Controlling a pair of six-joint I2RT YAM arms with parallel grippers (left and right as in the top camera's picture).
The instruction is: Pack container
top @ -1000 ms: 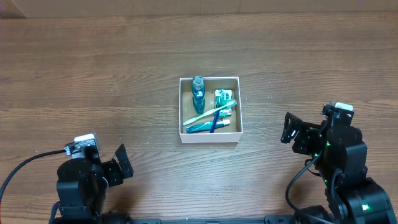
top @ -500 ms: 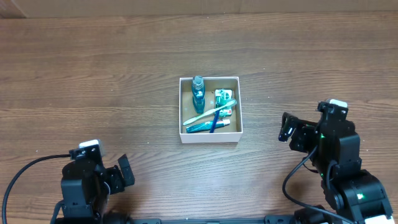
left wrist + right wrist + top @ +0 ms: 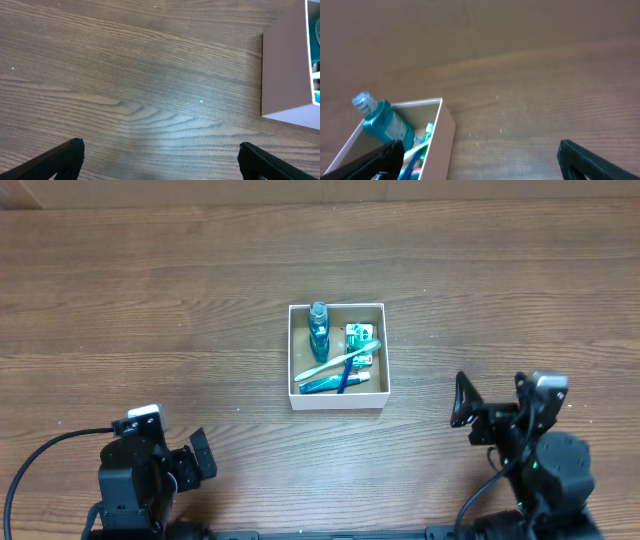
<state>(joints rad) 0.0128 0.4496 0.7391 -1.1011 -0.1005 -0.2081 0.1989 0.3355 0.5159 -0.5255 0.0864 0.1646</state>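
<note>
Left pincer (image 3: 197,458): two black fingers spread wide, nothing between them. Its wrist view shows only bare wood grain in the gap. It sits low at the near-left edge of the table, with a black cable (image 3: 35,460) curving off to the left.

Right pincer (image 3: 490,402): black fingers likewise parted and empty. It is on the near-right side, well apart from the box.

Farther out, between the two arms at about mid-table: the small square shallow container with thin white walls (image 3: 337,399) and a brown cardboard floor. It rests flat on the brown wood-grain table (image 3: 150,300), and neither pincer touches it. The right wrist view catches one corner at lower left; the left wrist view shows one white wall at far right.

Inside:
- A teal translucent mouthwash bottle (image 3: 319,330) by the left wall, cap toward the far side.
- A white-and-teal toothbrush (image 3: 337,361) lying diagonally across the middle.
- A small green-and-white packet (image 3: 358,336) in the far-right corner, partly under the brush.
- A blue slender item (image 3: 325,385) along the near wall, too small to identify.
</note>
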